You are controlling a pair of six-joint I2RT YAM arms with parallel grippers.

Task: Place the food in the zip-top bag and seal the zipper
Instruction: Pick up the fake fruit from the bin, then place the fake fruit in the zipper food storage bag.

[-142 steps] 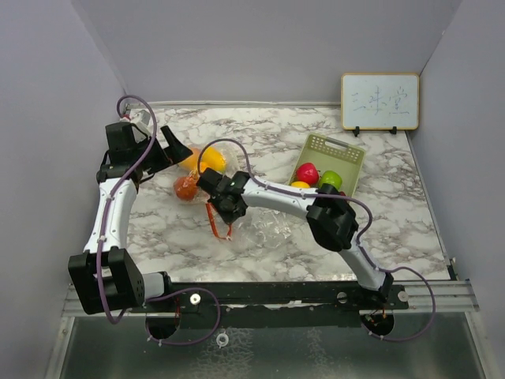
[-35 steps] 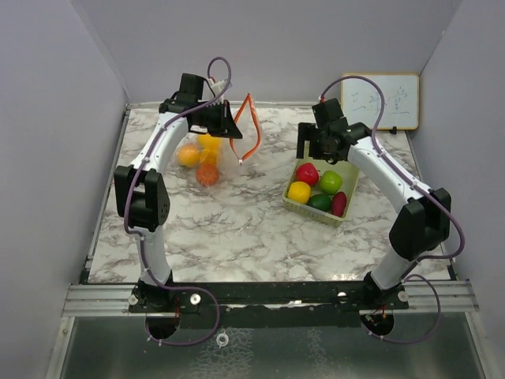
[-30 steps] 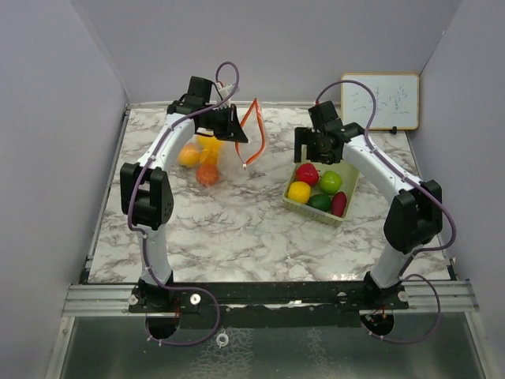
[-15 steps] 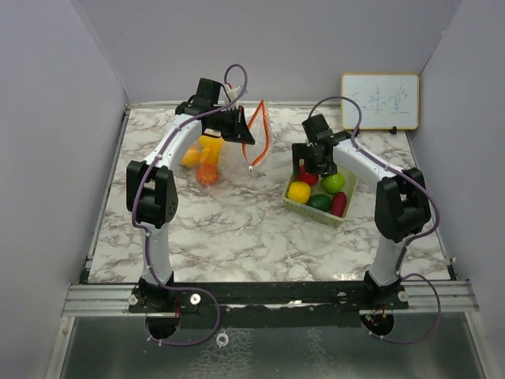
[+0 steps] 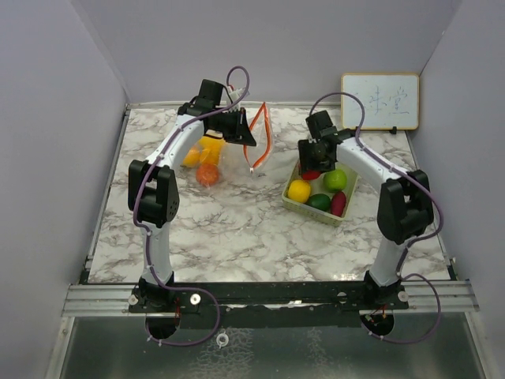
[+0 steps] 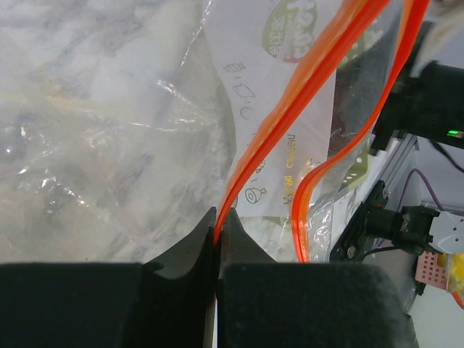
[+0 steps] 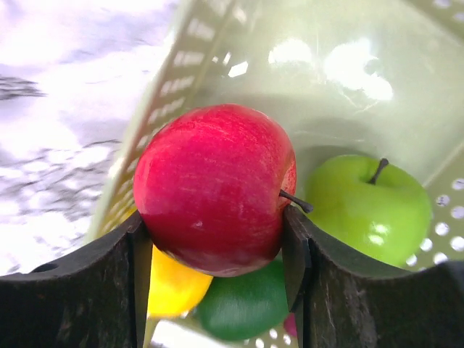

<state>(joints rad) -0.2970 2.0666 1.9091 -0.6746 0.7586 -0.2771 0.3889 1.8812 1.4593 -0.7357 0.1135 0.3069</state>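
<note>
My left gripper [image 5: 246, 140] is shut on the orange zipper strip [image 6: 290, 94] of the clear zip-top bag [image 6: 109, 159] and holds its mouth up above the table. A yellow piece [image 5: 192, 155] and an orange piece [image 5: 207, 174] of food lie in the bag. My right gripper [image 7: 214, 217] is down in the pale green basket [image 7: 341, 94], both pads pressed against a red apple [image 7: 214, 185]. Beside the red apple sit a green apple [image 7: 366, 210], a yellow fruit [image 7: 170, 286] and a dark green piece [image 7: 243, 304]. A dark red piece [image 5: 338, 204] lies at the basket's near corner.
The basket [image 5: 316, 213] stands on the marble table at the right, about a hand's width from the hanging bag mouth. A small whiteboard [image 5: 379, 101] leans against the back wall at the far right. Grey walls close in both sides.
My right gripper dropped into the basket and closed from wide open onto the red apple. My left gripper carried the bag's zipper slightly to the right.
</note>
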